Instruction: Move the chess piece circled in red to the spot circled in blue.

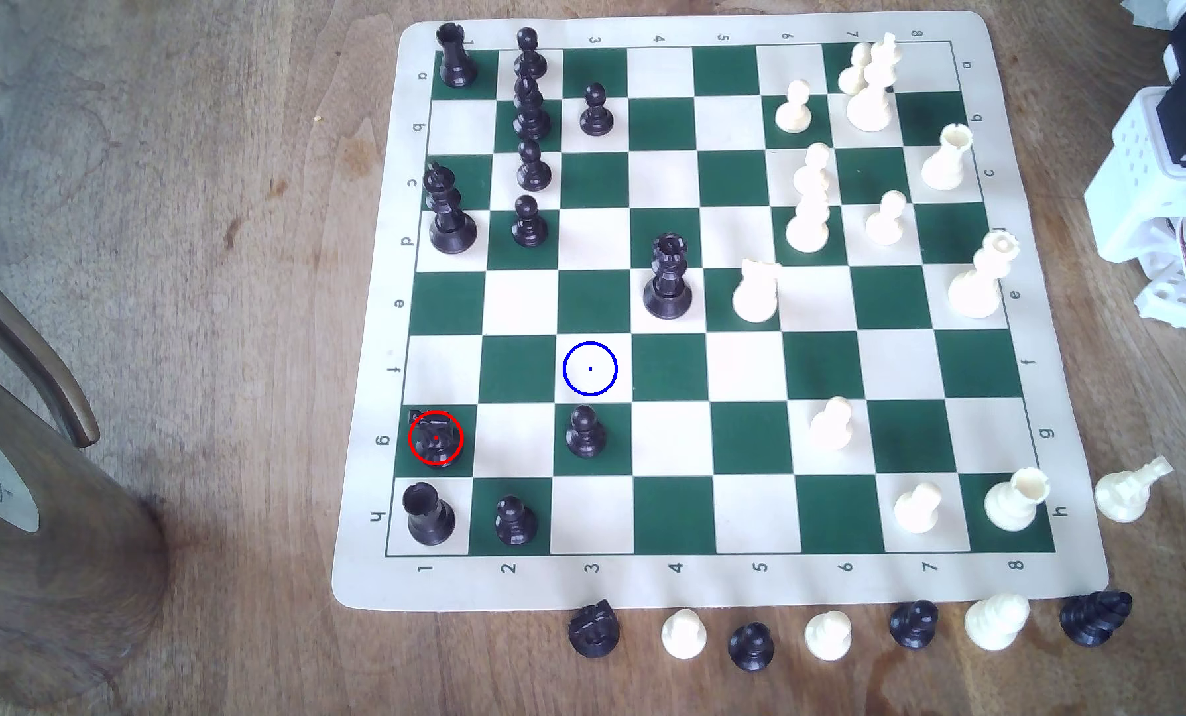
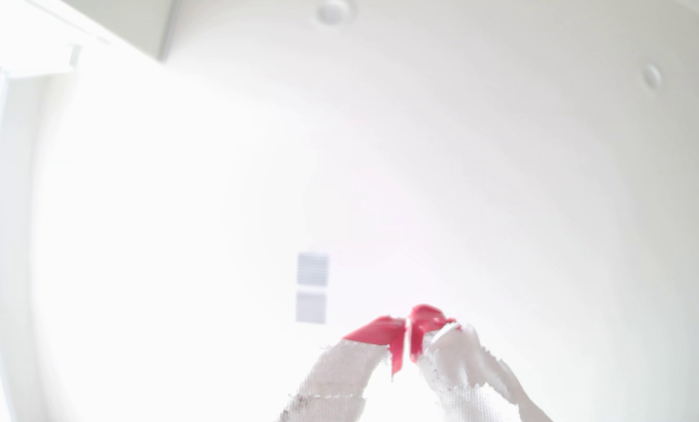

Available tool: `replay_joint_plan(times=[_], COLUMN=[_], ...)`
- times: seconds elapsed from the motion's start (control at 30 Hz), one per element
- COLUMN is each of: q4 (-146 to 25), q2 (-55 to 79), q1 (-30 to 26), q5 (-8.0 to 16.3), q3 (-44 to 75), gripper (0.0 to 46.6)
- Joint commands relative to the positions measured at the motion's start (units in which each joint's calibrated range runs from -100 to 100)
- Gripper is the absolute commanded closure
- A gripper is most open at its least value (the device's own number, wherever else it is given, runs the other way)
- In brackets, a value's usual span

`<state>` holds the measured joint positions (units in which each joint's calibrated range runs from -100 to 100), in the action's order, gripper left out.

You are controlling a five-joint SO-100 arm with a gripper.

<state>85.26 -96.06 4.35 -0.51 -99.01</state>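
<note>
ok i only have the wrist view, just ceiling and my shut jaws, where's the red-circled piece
observer: the black knight stands upright on a dark green square, row g column 1, at the board's edge on the exterior view's left
operator: and the blue spot
observer: the blue-ringed square is cream, row f column 3, and bare
operator: anything close to it
observer: a black pawn stands on the square just below it in the exterior view
</note>
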Motion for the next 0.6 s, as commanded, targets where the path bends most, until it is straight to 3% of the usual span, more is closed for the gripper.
replay_joint_plan(times=[0.0, 0.3, 0.57], q4=[1.1, -0.2, -11.8], q2=[0.2, 0.2, 0.2], q1=[0.3, 0.3, 0.3], q5=[2.1, 1.6, 1.5], q3=[-0.9, -0.9, -0.9], gripper=[42.7, 46.4, 46.4])
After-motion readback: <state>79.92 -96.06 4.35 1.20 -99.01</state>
